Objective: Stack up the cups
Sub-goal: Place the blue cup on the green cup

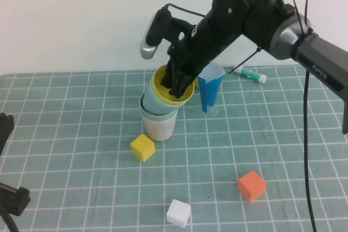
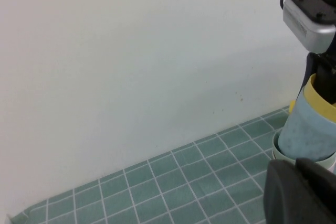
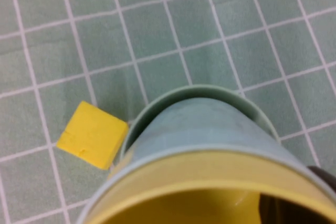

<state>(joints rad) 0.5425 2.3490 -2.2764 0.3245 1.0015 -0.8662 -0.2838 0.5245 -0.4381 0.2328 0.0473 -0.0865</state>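
Matte tapered yellow cup [image 1: 173, 88] tilted atop nested blue [image 1: 148, 103], green [image 1: 152, 116], white [image 1: 159, 127] cups mid-worktop [image 1: 81, 156]; rim pinched by right gripper [image 1: 178, 86]; left gripper [image 1: 11, 199] at near-left edge, fingers indiscernible.

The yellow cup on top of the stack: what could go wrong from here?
The yellow cup sits tilted in the blue cup, with the right gripper shut on its rim. Letting go now may leave it crooked, or tip the stack. The blue paper cone stands close by the right arm; pulling back could knock it over. The left gripper is parked at the table's left edge, no danger.
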